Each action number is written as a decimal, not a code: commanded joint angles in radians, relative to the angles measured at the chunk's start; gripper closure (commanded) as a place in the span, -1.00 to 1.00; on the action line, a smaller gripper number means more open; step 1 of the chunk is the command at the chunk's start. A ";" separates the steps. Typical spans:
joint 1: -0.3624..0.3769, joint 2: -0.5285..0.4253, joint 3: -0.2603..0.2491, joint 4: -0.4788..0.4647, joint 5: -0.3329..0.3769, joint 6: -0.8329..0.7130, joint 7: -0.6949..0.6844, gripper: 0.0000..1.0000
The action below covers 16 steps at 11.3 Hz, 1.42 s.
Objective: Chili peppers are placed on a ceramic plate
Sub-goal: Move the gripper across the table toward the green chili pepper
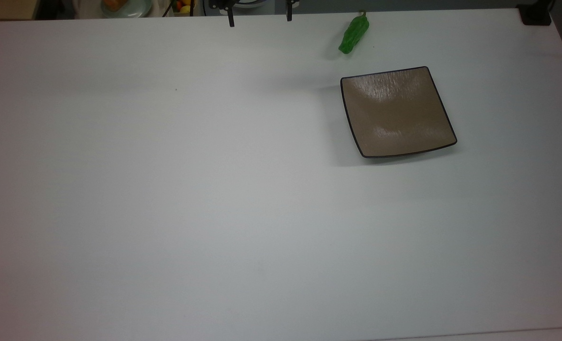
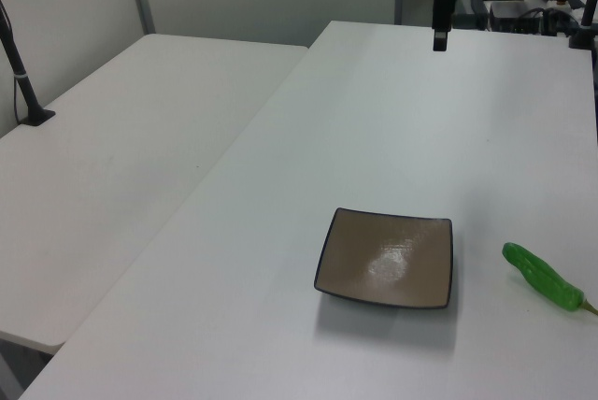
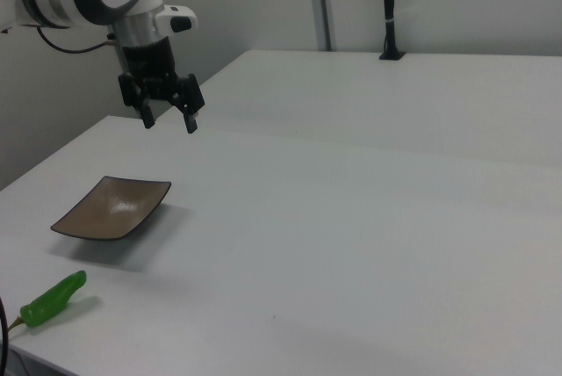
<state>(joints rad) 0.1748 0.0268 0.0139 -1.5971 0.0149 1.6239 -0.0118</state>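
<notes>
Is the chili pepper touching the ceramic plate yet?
Apart. In the top view, bare white table lies between the chili pepper and the ceramic plate; the left view shows the same gap. The open tool hangs above the table, away from both.

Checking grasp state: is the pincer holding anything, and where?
Nothing held. The pincer hangs open above the table; the chili pepper lies on the table beside the ceramic plate.
</notes>
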 commanded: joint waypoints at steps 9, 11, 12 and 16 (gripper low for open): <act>0.101 -0.059 -0.002 -0.029 0.013 -0.045 -0.004 -1.00; 0.173 -0.080 -0.002 -0.029 0.013 -0.105 -0.005 -1.00; 0.222 -0.082 -0.002 -0.030 0.013 -0.125 -0.008 -1.00; 0.262 -0.119 0.147 -0.121 0.016 -0.136 0.166 -1.00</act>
<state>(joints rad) 0.4310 -0.0469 0.0882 -1.6408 0.0177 1.4907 0.0158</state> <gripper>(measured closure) 0.000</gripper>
